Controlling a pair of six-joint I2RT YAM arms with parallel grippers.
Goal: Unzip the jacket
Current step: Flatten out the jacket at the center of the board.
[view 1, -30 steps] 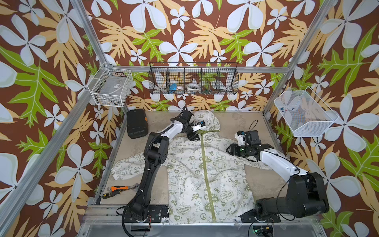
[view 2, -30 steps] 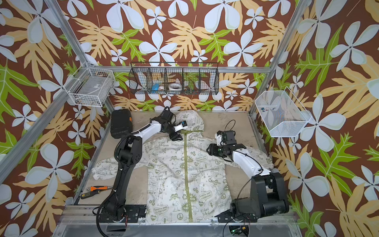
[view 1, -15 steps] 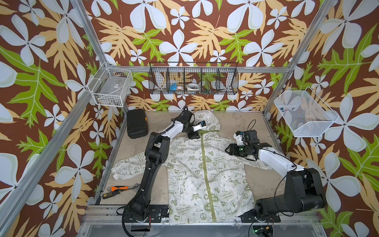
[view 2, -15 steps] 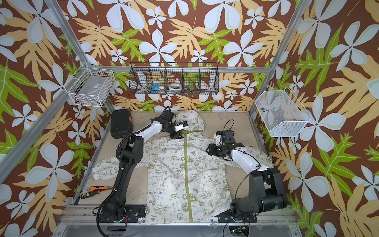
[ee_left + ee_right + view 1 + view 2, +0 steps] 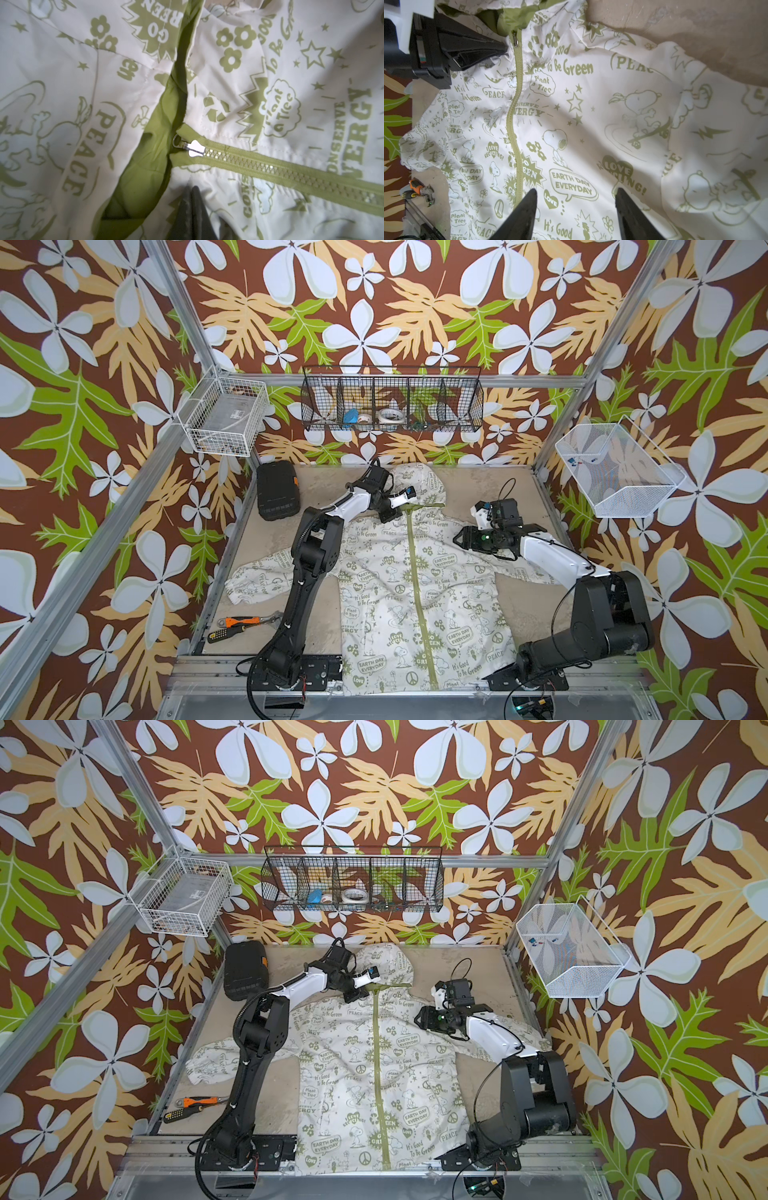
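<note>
Though both top views blur the zipper pull [image 5: 194, 148], the left wrist view shows it beside the left gripper [image 5: 191, 193], pinched onto the "PEACE"-printed jacket [image 5: 291, 62]; the right gripper [image 5: 576, 190] gapes.

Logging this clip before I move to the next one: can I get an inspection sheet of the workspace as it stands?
Surface: sandy tabletop, largely covered by the jacket.
Job's things: jacket flat, front up; zipper closed, slider at the collar.
Clutter: black case in the far corner; orange-handled tool and screwdriver beside the left arm's base.
Grippers: left gripper shut, tips on collar fabric beside the slider; right gripper open over the jacket's front.
Cables: black loop at the right wrist; curved cable by the right arm's base.
Surroundings: black wire basket with tape rolls; white wire basket; white mesh basket; floral walls.
</note>
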